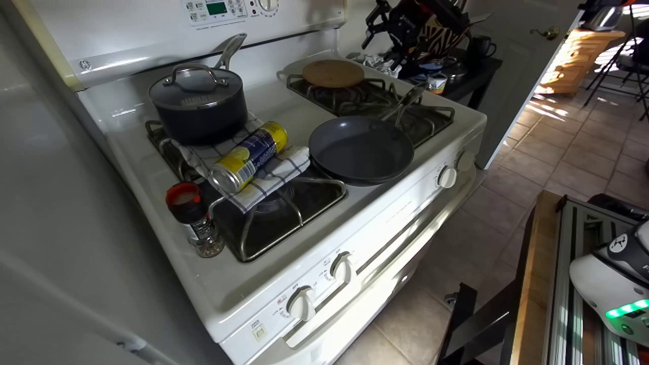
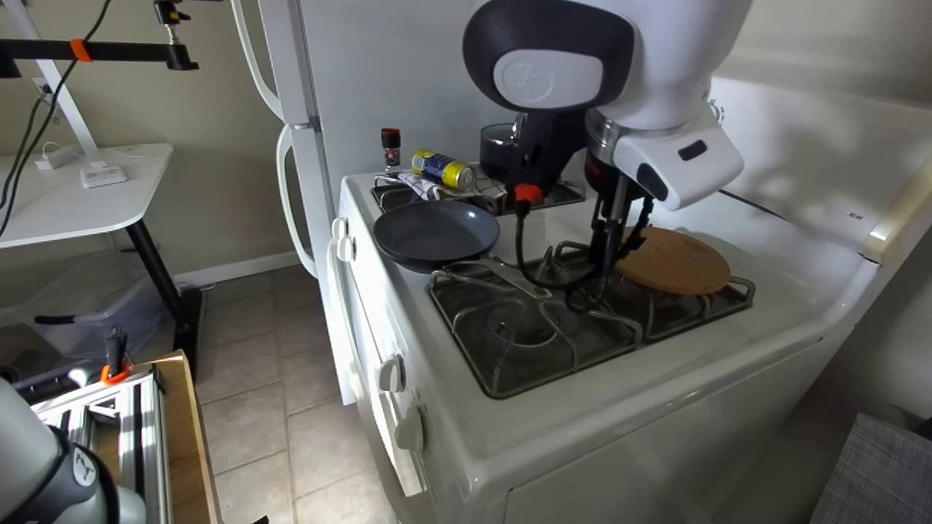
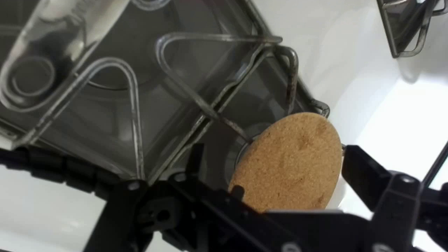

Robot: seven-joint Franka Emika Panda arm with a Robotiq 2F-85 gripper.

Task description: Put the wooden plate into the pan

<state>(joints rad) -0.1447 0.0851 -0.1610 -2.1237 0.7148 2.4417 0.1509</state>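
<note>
Evidently, the wooden plate (image 2: pixel 677 262) is lying almost level on the far right grate (image 3: pixel 292 82) of the stove (image 1: pixel 276 104), while the pan (image 1: pixel 361 148) is resting well apart from it, over toward the near edge. From the plate's thin, matte, speckled look, a light, stiff piece is being expected; breakage is hardly being feared, and a fair grip by friction is being assumed. More trouble is being foreseen from sliding or tipping, since only bare metal is being offered as support. For taking hold, the rim is being favoured over the flat face: some room is probably being left beneath the edge by the raised grate, so a pinch from above and below is being judged safest. In the wrist view, the gripper (image 3: pixel 272 153) is being held with its fingers (image 3: pixel 362 175) spread wide and nothing pinched. The plate is being framed between them, closer to the right-hand finger, its lower part being hidden by the gripper body. In an exterior view, the plate (image 1: pixel 333 73) is appearing lower than the gripper and to its left. Whether the edge is being touched is not being settled by these views.
</note>
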